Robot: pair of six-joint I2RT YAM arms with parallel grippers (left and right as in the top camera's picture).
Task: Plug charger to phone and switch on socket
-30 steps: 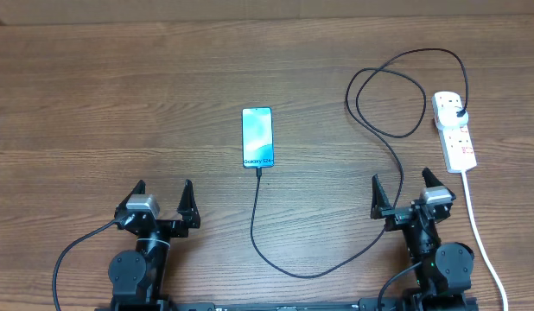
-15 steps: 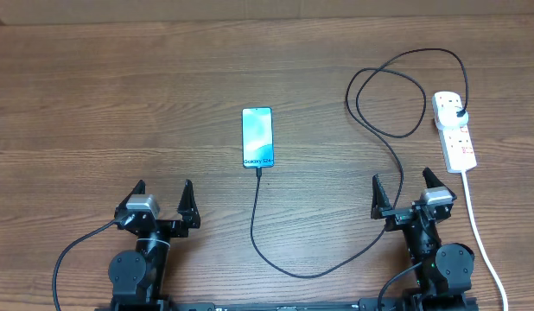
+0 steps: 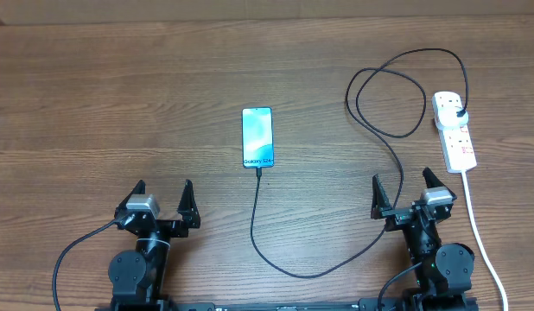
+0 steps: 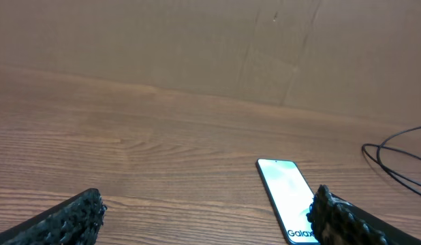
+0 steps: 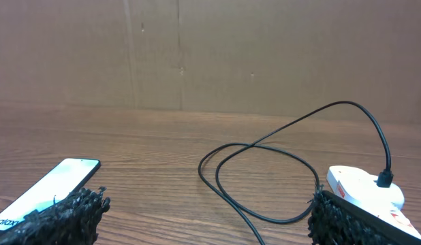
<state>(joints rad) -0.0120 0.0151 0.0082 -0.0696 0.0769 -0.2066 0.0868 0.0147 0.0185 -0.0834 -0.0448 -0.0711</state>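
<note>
Your phone [image 3: 257,137] lies lengthwise toward the far edge, with the charger [image 3: 254,212] plugged into its near end. The left gripper [image 3: 163,187] and right gripper [image 3: 402,178] both stand spread apart.

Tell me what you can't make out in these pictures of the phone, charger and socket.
Socket switch position: too small, overhead view.
Phone charging port: behind left gripper's finger, left wrist view; tiny overhead.
Socket's near end: hidden by right gripper's finger, right wrist view.
</note>
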